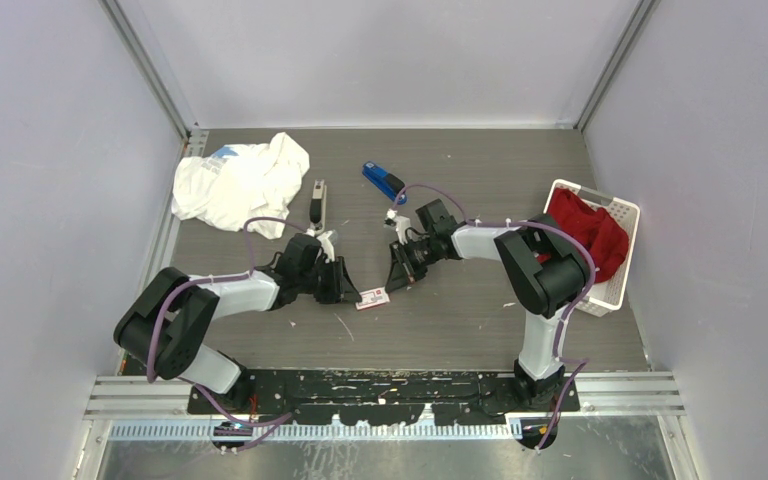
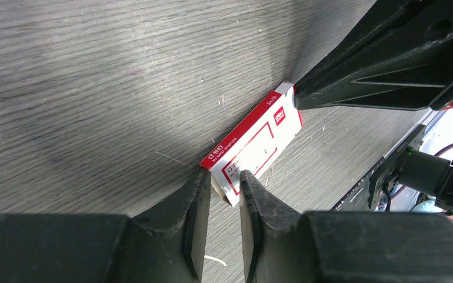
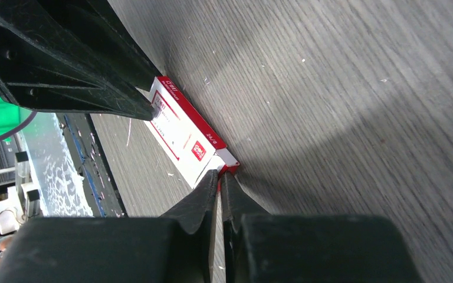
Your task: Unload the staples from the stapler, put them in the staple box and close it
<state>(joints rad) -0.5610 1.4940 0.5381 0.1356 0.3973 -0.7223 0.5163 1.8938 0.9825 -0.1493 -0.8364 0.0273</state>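
left wrist: left hand (image 2: 224,180), right hand (image 2: 295,99) on opposite box (image 2: 253,141) ends

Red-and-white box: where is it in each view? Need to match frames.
Top external: box at centre, between left gripper and right gripper.
Left wrist: centre, slanting up-right from the left gripper's tips.
Right wrist: left of centre, slanting up-left from the right gripper's tips.
Shared landmark: the two grippers, one at each end of the box.

I see a white box (image 2: 253,144) with red borders and lettering, grey wood-grain table (image 2: 94,88), black left gripper (image 2: 224,177) and right gripper (image 3: 219,175), white cloth (image 1: 240,180), red cloth (image 1: 585,235) in a white basket (image 1: 625,210)
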